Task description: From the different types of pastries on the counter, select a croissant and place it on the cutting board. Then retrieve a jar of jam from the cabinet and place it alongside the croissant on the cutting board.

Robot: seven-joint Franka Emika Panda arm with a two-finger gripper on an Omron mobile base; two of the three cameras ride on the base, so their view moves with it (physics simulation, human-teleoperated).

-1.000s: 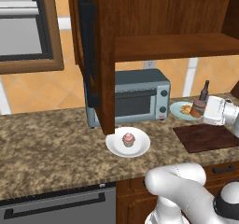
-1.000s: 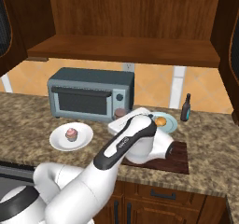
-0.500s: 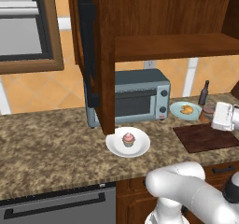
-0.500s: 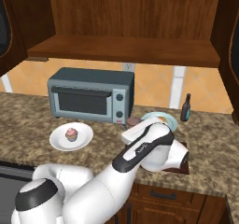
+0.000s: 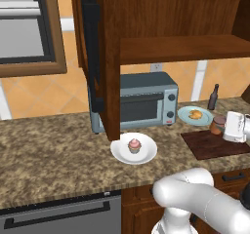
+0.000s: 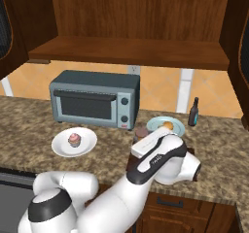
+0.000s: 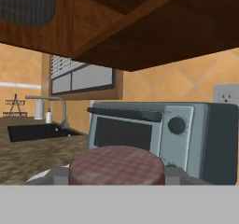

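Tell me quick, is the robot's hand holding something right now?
Gripper: closed on the jam jar, holding it low over the cutting board.

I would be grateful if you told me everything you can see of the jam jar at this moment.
The jar of jam is a small orange-brown cylinder with a darker, reddish checked lid that fills the lower middle of the hand view. It is held upright just above the far part of the dark cutting board, just in front of the teal plate carrying the croissant. The hand is right beside it, its fingers flanking the lid and holding it.
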